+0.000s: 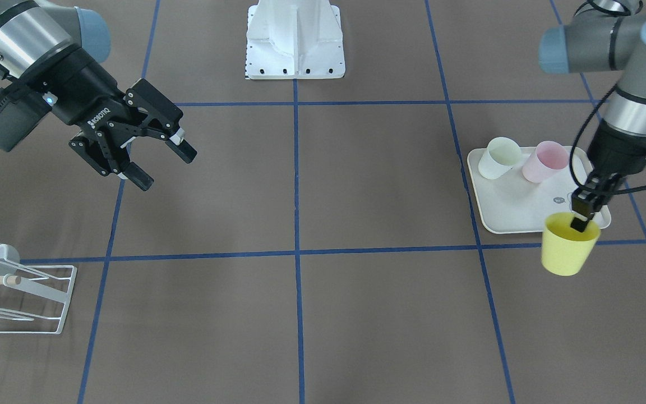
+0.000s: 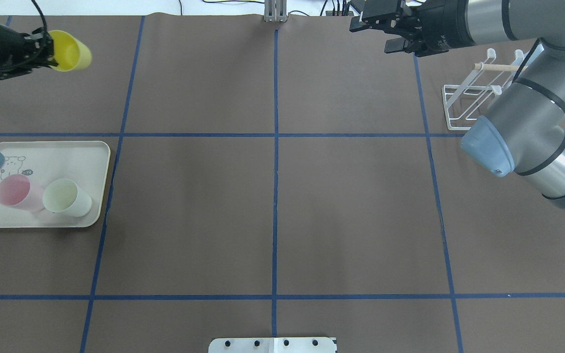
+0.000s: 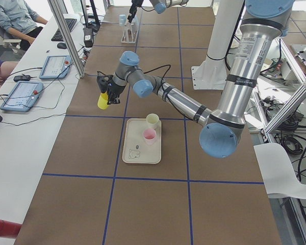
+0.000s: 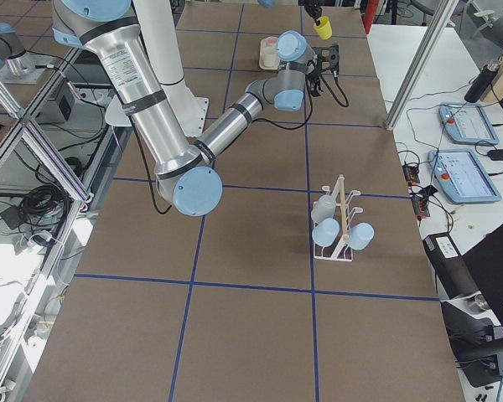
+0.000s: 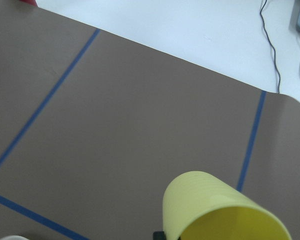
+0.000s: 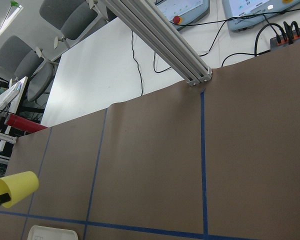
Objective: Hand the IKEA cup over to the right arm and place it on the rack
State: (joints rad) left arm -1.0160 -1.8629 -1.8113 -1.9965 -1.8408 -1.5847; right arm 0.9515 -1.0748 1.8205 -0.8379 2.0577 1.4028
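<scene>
1. Left gripper (image 1: 581, 217): clamped on the rim of the yellow IKEA cup (image 1: 570, 249). One finger (image 1: 579, 224) reaches inside the mouth and the other is pressed on the outside wall.
2. Yellow IKEA cup: held clear of the table (image 1: 356, 185), touching nothing but the gripper. In the front-facing view it hangs just off the tray's near corner. In the overhead view it lies tilted, with its mouth turned toward the gripper, over the far strip of the table on the robot's left.
3. Right gripper (image 1: 164, 166): fingers spread wide with nothing between them. It hovers above the table on the robot's right, pointing toward the middle. It is well apart from the cup (most of the table's width lies between them).
4. Rack (image 1: 68, 297): a white wire frame with a pale wooden rod, standing on the table at the far right side. The right-side view shows three pale blue cups hung on it.
5. Tray (image 1: 519, 207): cream, flat on the table on the robot's left. A pink cup (image 1: 544, 161) and a pale green cup (image 1: 499, 158) stand upright on it, close together.
6. Right arm (image 2: 532, 127): its wrist passes over the rack in the overhead view and hides part of the frame.
</scene>
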